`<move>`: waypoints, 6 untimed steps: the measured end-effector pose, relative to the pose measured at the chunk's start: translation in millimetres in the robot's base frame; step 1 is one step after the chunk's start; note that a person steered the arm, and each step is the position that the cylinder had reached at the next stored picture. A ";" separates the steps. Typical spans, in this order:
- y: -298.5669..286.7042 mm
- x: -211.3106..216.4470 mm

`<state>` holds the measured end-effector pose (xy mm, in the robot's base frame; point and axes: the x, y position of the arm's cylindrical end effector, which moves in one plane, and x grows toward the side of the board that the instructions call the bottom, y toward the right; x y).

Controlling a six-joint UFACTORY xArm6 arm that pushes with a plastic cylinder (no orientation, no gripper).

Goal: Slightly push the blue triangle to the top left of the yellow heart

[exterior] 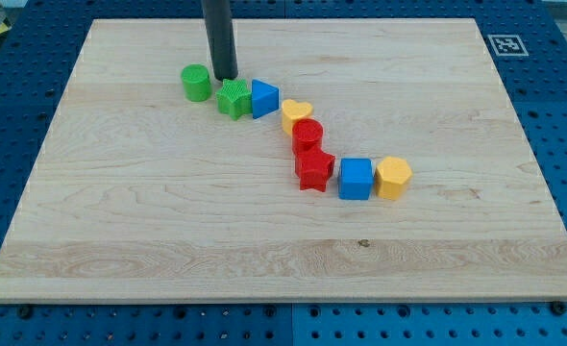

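Wooden board (168, 240): blue triangle (263, 98) lay just beside yellow heart (296, 114), at its upper left, touching green star-like block (233, 99). My tip (225, 77), bare rod holding nothing, stood behind that block. Placement judged nearly complete.

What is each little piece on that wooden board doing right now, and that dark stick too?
My tip: down, just behind the green star.
Green cylinder: upright, alone.
Green star: touching blue triangle.
Blue triangle: beside yellow heart.
Yellow heart: against red cylinder.
Red cylinder: upright.
Red star: flat.
Blue cube: touching yellow hexagon.
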<state>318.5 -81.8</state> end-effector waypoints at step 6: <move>45.8 58.6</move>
